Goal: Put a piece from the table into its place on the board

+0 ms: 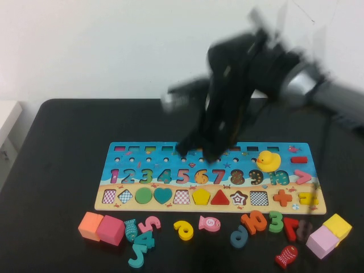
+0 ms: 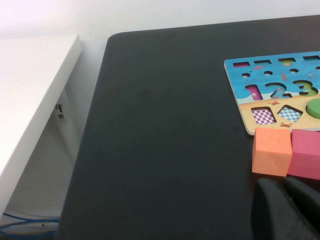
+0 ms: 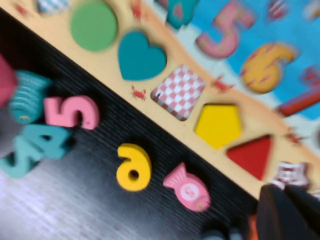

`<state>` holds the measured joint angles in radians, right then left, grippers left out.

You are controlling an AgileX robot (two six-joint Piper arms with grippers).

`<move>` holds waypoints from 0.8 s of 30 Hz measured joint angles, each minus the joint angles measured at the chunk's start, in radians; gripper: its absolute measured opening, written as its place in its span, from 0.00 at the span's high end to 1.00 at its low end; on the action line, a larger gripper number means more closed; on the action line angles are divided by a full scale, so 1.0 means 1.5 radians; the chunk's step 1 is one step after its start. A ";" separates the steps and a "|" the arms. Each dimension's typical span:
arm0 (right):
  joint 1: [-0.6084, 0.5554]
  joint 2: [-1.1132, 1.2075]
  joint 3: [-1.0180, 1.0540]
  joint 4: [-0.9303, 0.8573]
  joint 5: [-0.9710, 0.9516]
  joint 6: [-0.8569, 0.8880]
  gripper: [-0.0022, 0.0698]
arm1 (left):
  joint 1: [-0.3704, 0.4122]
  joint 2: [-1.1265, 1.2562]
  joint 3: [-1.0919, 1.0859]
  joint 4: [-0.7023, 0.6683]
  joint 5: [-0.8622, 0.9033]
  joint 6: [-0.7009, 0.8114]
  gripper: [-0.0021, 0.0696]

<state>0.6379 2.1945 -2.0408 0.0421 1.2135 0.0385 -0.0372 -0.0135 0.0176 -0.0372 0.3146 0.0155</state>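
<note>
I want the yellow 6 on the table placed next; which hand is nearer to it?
The right hand: it hangs above the board's middle, with the yellow 6 close below in its wrist view. The left hand sits far off, by the orange block at the table's left.

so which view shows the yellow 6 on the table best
The right wrist view: the yellow 6 shows whole in it, beside the pink fish. The high view shows it small below the board. The left wrist view misses it.
</note>
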 joint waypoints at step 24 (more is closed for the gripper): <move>0.000 -0.790 0.694 -0.003 -0.405 -0.032 0.94 | 0.000 0.000 0.000 0.000 0.001 0.000 0.97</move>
<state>0.6379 1.0093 -1.0000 0.0380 0.6061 -0.0092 -0.0372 -0.0135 0.0176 -0.0372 0.3164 0.0155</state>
